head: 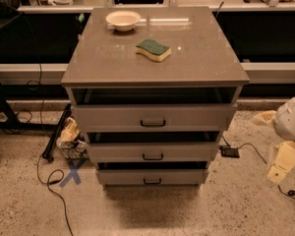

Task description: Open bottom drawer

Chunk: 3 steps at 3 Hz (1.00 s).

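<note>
The bottom drawer [152,177] is the lowest of three in the grey-taupe cabinet [108,58], with a small black bar handle [152,182] at its centre. Its front stands slightly out, a dark gap above it. The middle drawer [153,152] and the top drawer [154,117] also stand slightly out. My arm's white and cream end [288,141] hangs at the right edge of the view, low beside the cabinet and well right of the bottom drawer. The gripper itself shows clearly.
On the cabinet top lie a green-and-yellow sponge [153,49] and a white bowl [123,20]. A small bin of wrappers [71,137] and black cables [51,176] sit at the left. A small black box [229,152] with a cable lies on the floor at the right.
</note>
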Available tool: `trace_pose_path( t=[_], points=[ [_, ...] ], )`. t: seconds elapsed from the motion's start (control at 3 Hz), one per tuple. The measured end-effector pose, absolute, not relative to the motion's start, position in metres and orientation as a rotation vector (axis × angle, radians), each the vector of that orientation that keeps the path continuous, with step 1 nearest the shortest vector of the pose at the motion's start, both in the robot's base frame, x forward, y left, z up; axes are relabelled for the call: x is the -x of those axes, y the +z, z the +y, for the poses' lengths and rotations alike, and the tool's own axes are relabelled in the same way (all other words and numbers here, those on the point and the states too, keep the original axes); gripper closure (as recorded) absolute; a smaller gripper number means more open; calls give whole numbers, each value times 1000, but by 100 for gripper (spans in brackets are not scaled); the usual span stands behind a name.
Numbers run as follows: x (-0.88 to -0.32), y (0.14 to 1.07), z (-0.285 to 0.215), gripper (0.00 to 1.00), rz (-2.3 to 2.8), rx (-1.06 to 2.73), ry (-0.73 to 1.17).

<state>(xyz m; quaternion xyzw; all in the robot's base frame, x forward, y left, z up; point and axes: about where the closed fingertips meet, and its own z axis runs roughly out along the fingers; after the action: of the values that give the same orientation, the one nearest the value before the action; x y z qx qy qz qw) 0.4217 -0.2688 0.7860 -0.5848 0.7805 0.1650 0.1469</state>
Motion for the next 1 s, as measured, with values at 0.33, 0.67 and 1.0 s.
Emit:
trace_pose_path(
  t=[0.33,0.67,1.0],
  points=[
    [-422,786,-269,0,2246,1683,475],
    [-419,750,-270,0,2204,1748,484],
    [-418,692,-275,0,2124,1832,501]
  ],
)
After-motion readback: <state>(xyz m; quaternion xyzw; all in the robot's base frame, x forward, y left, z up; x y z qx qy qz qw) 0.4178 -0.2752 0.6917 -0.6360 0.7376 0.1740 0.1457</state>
